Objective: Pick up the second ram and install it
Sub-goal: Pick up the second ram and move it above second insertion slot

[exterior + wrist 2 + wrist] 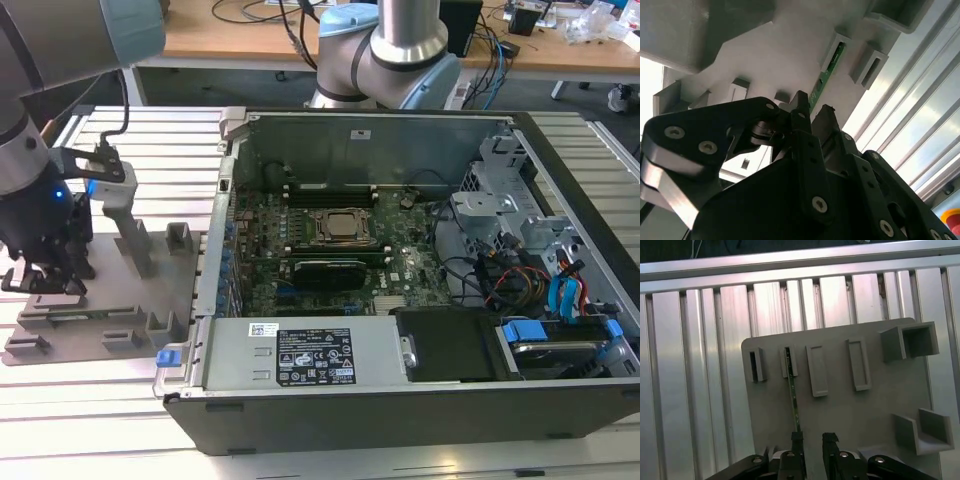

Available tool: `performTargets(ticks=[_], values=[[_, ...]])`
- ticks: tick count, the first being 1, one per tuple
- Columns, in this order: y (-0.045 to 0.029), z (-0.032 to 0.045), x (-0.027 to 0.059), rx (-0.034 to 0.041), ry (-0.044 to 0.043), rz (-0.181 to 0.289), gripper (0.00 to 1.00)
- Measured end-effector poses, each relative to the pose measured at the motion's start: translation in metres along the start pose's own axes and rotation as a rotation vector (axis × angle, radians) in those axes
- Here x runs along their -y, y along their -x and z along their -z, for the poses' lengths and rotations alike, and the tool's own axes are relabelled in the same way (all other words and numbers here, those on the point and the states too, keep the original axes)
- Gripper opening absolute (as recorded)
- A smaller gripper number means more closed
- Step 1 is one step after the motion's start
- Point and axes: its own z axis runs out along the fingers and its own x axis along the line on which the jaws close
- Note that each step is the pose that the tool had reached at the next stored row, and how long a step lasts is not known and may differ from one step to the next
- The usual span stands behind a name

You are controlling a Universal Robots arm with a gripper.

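The second ram (794,395) is a thin green board standing on edge in a slot of the grey fixture plate (865,415), outside the computer case. In the second wrist view its green edge (826,72) runs toward the gap between my black fingers. My gripper (813,439) is open and hangs just over the near end of the stick, with one fingertip (797,437) close beside it; I cannot tell whether it touches. In the exterior view the gripper (45,285) sits low over the plate (110,300), at that view's left.
The open computer case (400,250) lies at the exterior view's right of the plate, with the motherboard, CPU socket (343,226) and black memory slots (325,268) inside. Grey posts (135,235) and pockets (910,342) rise from the plate. Ribbed aluminium table (690,365) surrounds it.
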Motion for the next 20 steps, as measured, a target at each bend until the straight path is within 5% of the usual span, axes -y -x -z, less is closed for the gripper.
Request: performTargets(ticks=[2, 7, 15, 18, 19, 20], values=[[-0.0041, -0.0024, -0.0002, 0.0001, -0.0001, 0.001, 0.3], [-0.014, -0.0235, -0.0002, -0.0029, 0.0079, 0.053, 0.3], [-0.0108, -0.0527, -0.0129, -0.0028, 0.0079, 0.051, 0.3], [-0.0107, -0.0539, -0.0133, -0.0028, 0.0079, 0.05, 0.3], [-0.0107, -0.054, -0.0132, -0.0028, 0.0066, 0.05, 0.3], [-0.0106, -0.0542, -0.0134, -0.0008, -0.0183, 0.051, 0.3]])
